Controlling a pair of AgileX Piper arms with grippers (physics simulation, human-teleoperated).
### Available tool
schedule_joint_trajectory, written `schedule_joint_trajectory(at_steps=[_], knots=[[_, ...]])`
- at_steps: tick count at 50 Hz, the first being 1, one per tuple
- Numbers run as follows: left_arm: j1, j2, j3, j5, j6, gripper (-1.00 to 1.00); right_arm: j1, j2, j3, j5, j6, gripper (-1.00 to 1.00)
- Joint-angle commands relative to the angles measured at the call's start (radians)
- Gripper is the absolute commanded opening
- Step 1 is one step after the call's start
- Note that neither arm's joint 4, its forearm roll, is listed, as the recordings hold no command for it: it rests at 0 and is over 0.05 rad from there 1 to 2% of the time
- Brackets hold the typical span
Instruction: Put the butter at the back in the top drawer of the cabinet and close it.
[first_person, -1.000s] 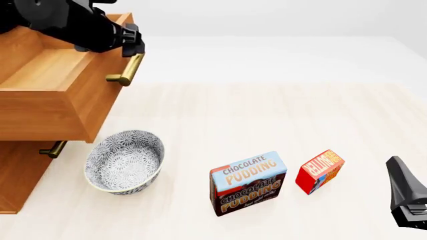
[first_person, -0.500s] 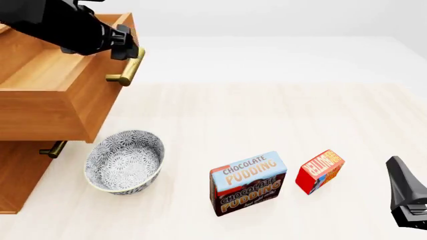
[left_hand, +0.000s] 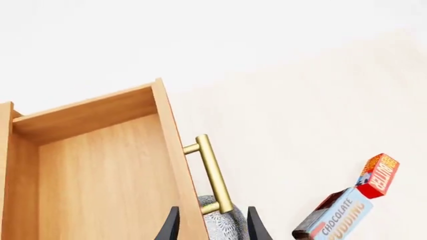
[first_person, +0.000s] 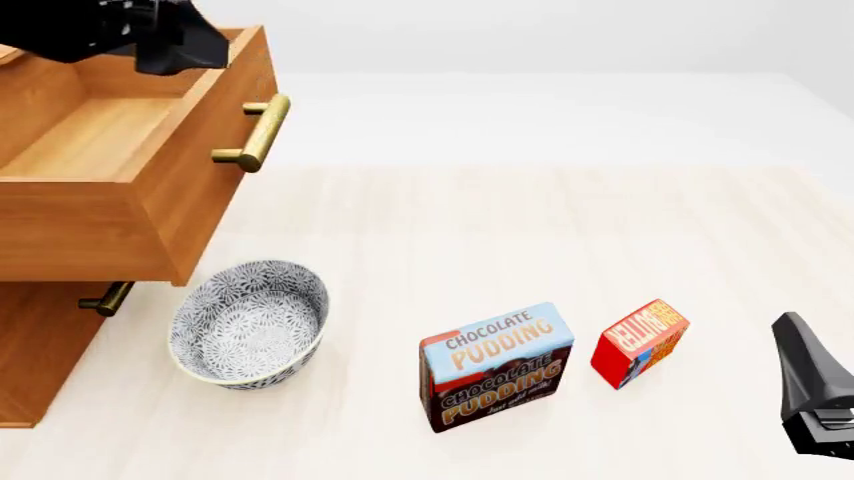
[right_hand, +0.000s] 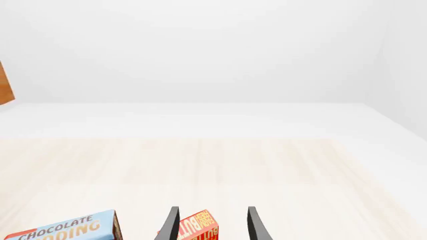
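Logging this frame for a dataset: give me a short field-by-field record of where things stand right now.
top drawer: pulled open, nothing visible inside
butter: on the table, right of the pudding box
bowl: on the table below the drawer's front
left hand: open, above the drawer handle, holding nothing
right hand: open, low, butter just ahead
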Motion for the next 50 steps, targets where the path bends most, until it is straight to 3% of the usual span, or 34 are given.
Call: schedule_joint_trajectory(at_steps=[1, 29, 50], knots=[[-0.015, -0.062, -0.014, 0.034, 0.003, 1.00, 0.000, 0.000, 0.000, 0.000, 0.000, 1.00], [-0.116, -0.045, 0.006, -0.026, -0.004, 1.00, 0.000, 0.000, 0.000, 0.000, 0.000, 1.00], [-0.229, 0.091, -0.041, -0.085, -0.043, 1.00, 0.000, 0.000, 0.000, 0.000, 0.000, 1.00]])
